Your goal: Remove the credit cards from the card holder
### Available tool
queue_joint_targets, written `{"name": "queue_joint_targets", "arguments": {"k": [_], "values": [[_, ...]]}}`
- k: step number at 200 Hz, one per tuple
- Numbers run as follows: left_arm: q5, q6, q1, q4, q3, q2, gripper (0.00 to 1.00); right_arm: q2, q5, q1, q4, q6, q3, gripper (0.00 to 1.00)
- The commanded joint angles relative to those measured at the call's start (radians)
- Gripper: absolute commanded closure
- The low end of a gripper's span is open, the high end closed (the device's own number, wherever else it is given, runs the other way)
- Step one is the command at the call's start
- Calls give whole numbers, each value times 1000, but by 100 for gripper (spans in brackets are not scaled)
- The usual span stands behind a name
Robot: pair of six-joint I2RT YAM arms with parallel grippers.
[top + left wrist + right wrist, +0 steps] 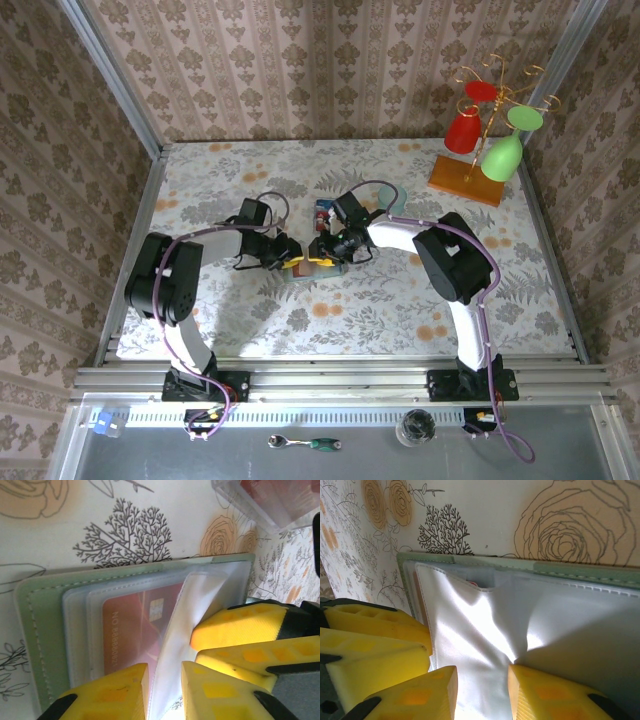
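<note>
The card holder [318, 265] lies open and flat near the centre of the surface [420, 310], about midway between its left and right edges. Its grey-green cover [40, 630] faces down and its clear sleeves face up. A red credit card [130, 630] with a chip sits inside one flat sleeve. One clear sleeve [470, 630] is raised off the stack.

The left tool [165, 680] is closed to a narrow gap, with its yellow pads apart at the raised sleeve. The right tool [482, 680] reaches the same sleeve from the opposite side, its fingers part open. The two tools meet just beside each other over the holder.

A clear plastic box [265, 505] lies just beyond the holder, toward the far edge. A glass rack [490, 130] stands at the far right corner.
</note>
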Motion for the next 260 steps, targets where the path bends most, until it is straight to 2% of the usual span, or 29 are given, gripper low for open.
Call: {"name": "queue_joint_targets", "arguments": {"k": [1, 93, 160, 218, 260], "values": [[26, -11, -7, 9, 26, 16, 77, -24, 13, -9, -40, 3, -28, 67], [31, -14, -8, 10, 35, 16, 81, -69, 11, -11, 2, 3, -49, 67], [38, -17, -20, 5, 57, -3, 80, -163, 36, -27, 24, -2, -86, 67], [55, -14, -42, 1, 87, -1, 75, -228, 54, -56, 37, 3, -117, 68], [55, -17, -64, -4, 112, 5, 63, -275, 84, -70, 52, 11, -156, 68]]}}
